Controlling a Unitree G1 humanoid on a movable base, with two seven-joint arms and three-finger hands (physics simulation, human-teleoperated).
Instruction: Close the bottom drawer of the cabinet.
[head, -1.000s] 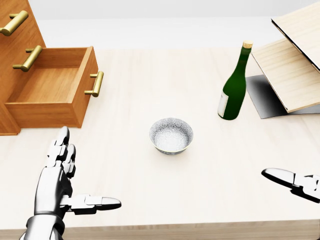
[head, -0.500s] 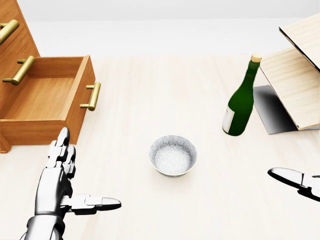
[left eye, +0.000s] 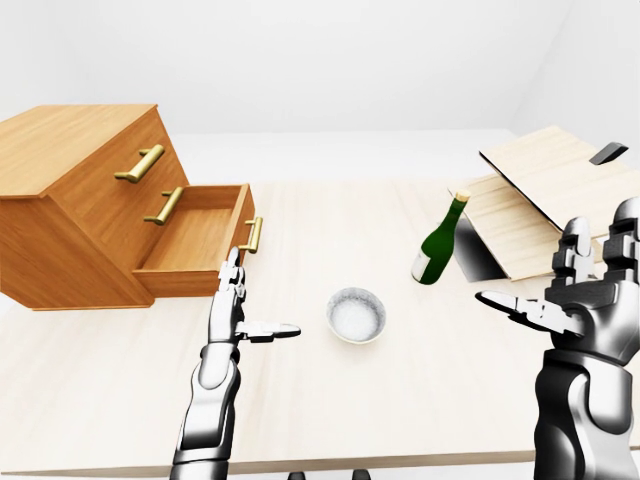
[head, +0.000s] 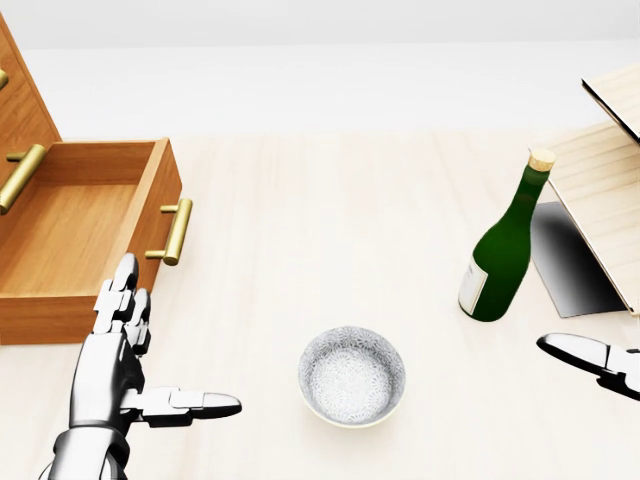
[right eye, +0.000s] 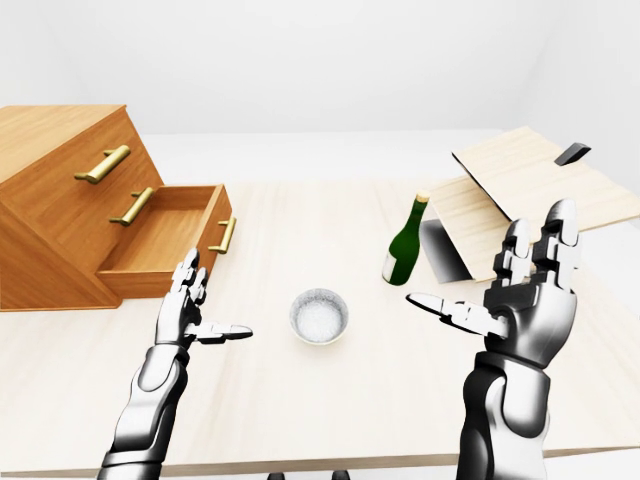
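As the camera has moved in and the open bottom drawer looms larger, the left hand and right hand both hover spread-fingered, the push yet to begin.

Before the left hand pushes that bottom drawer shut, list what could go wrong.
1. The left hand is open, with its fingers just below the bottom drawer's front panel; pushing there may skew the cabinet rather than close it.
2. Fingers could snag the brass handle.
3. The thumb points toward the bowl; a sweep might knock it.
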